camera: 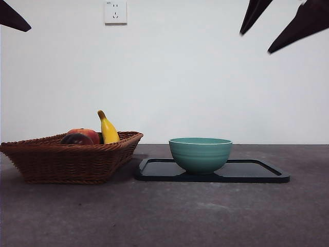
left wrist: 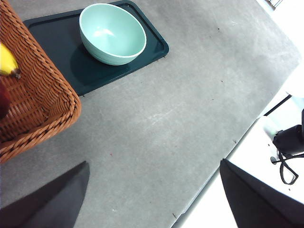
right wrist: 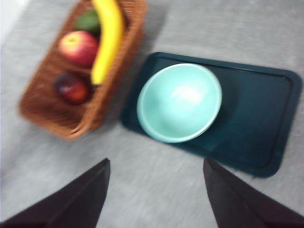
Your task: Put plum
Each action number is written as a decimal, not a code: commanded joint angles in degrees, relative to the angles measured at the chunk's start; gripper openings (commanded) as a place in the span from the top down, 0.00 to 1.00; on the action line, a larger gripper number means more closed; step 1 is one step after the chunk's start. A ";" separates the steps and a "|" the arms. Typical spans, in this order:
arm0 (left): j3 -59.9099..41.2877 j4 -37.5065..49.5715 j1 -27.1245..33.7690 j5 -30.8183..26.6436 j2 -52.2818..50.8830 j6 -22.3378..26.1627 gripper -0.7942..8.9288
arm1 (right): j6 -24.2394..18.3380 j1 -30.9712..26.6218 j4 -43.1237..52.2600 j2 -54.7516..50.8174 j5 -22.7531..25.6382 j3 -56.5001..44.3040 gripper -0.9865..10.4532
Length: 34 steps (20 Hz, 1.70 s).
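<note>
The plum (right wrist: 72, 88), dark maroon and glossy, lies in the wicker basket (right wrist: 45, 111) near one end, beside a red apple (right wrist: 78, 47) and a yellow banana (right wrist: 107, 40). In the front view the plum (camera: 77, 139) peeks over the rim of the basket (camera: 67, 162) at the left. My right gripper (right wrist: 154, 199) hangs open and empty, high above the table near the bowl and basket; its two jaws (camera: 255, 43) show at the top right. My left gripper (left wrist: 154, 199) is open and empty too, high over bare table.
A teal bowl (camera: 200, 154) stands on a dark tray (camera: 257, 172) right of the basket. A green fruit (right wrist: 88, 21) lies at the basket's far end. The left wrist view shows the table's edge (left wrist: 209, 183) with a stand beyond it. A black tip (camera: 10, 18) shows at the top left.
</note>
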 commanded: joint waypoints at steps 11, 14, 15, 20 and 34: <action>1.09 0.81 -0.22 0.44 0.33 0.57 0.47 | -3.45 -0.72 3.89 26.73 4.92 10.21 0.64; 1.09 0.81 -0.22 0.42 0.33 0.57 0.47 | -3.91 -0.63 5.84 30.32 5.27 10.21 0.64; 1.09 0.81 -0.22 0.42 0.33 0.68 0.47 | -3.91 -0.57 6.82 31.26 5.27 10.21 0.64; 1.09 0.81 -0.22 0.42 0.33 0.81 0.47 | -3.85 -0.57 9.29 35.26 5.70 10.21 0.64; 1.09 0.79 -0.22 0.42 0.33 0.96 0.47 | -3.80 -0.09 14.73 38.10 5.68 10.21 0.90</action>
